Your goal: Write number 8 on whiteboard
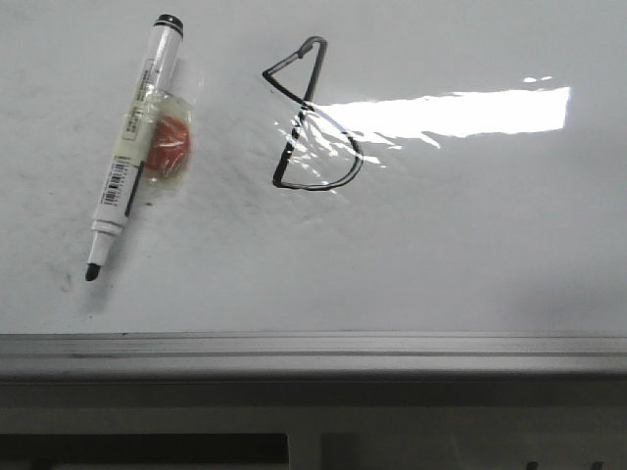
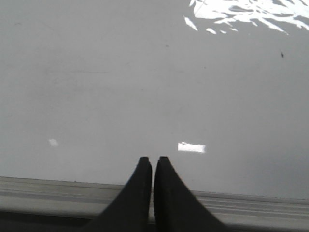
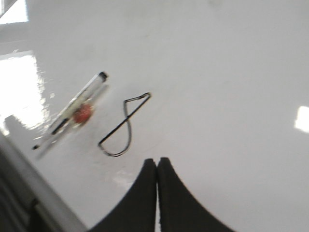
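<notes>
Now the number 8 (image 1: 312, 119) stands drawn in thin black line on the whiteboard (image 1: 470, 255), a little left of the middle and in the upper half of the front view. Its upper loop is a pointed triangle and its lower loop is round like a letter D. A bright wrinkled glare patch (image 1: 441, 116) runs from the lower loop toward the right of the frame.

At the upper left of the front view lies a black marker (image 1: 132, 166) without cap, its tip pointing to the lower left. A small orange-red piece (image 1: 168, 145) is fixed to its body under clear tape. The marker is near the figure but does not touch it.

The grey metal edge rail (image 1: 313, 351) crosses the lower part of the front view.

The left gripper (image 2: 153, 164) has its two black fingers pressed together with nothing between them, above bare board close to the rail. The right gripper (image 3: 157, 165) is closed and empty as well, well away from the figure.
</notes>
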Tool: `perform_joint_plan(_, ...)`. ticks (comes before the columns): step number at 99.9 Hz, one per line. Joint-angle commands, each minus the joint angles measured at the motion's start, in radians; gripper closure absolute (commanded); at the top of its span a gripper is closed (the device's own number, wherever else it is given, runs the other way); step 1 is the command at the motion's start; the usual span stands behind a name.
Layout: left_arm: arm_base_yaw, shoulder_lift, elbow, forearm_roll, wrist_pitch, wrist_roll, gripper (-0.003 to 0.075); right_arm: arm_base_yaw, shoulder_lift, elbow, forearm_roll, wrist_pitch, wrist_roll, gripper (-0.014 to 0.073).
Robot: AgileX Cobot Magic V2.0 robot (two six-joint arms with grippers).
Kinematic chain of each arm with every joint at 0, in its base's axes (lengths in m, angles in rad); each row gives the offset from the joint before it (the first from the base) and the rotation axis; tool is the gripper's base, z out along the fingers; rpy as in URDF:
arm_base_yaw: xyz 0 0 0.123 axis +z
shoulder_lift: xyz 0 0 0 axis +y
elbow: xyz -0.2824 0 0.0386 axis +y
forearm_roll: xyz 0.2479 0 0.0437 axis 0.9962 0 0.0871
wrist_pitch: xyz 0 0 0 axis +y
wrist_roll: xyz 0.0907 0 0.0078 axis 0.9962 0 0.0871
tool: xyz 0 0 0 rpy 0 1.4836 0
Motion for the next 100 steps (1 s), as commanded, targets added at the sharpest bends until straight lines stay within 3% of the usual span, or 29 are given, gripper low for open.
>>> perform_joint_plan(1,0.002,-0.027,0.039,-0.008,-0.04,-0.002,0.0741,-0.141,0.018,0.025,0.025,-0.199,-0.016,0.0657)
perform_joint_plan(16,0.002,-0.027,0.039,-0.008,-0.04,-0.002,0.0741,-0.419,-0.015,0.124,0.043,-0.295,0.093,0.0657)
perform_joint_plan(38,0.002,-0.027,0.039,-0.008,-0.04,-0.002,0.0741,-0.614,-0.105,0.121,0.092,-0.04,0.101,0.0657)
perform_joint_plan(49,0.002,-0.027,0.039,-0.008,-0.04,-0.002,0.0741,-0.654,-0.174,0.123,0.133,0.112,0.092,0.0657)
perform_joint_plan(61,0.002,-0.027,0.039,-0.008,-0.041,-0.002,0.0741,-0.661,-0.227,0.123,0.214,0.223,-0.041,0.0657)
perform_joint_plan(78,0.002,-0.027,0.039,-0.008,-0.041,-0.002,0.0741,-0.661,-0.231,0.123,0.216,0.429,-0.044,0.0657)
perform_joint_plan(100,0.002,-0.027,0.039,-0.008,-0.041,-0.002,0.0741,-0.661,-0.231,0.123,0.214,0.429,-0.045,0.0657)
